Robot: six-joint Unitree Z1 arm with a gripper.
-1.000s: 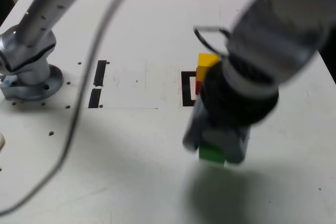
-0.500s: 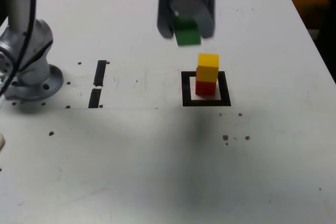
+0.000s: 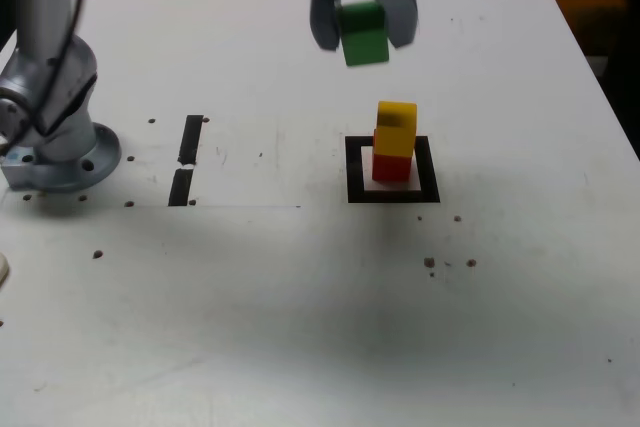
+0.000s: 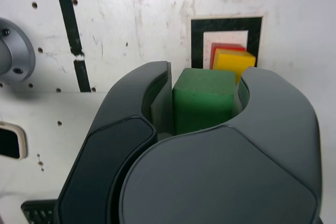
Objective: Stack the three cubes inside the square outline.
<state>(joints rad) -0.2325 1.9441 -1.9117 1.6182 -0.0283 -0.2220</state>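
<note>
Two stacked cubes (image 3: 395,142) in the square outline (image 3: 392,195), tool (image 3: 362,9) aloft pinching the green cube (image 3: 363,33).

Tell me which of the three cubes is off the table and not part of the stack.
The green cube: the tool holds it in the air, while the yellow cube sits on the red cube.

The gripper (image 3: 362,32) is cut off by the exterior view's top edge, its jaws hiding the green cube's (image 3: 363,34) sides.
</note>
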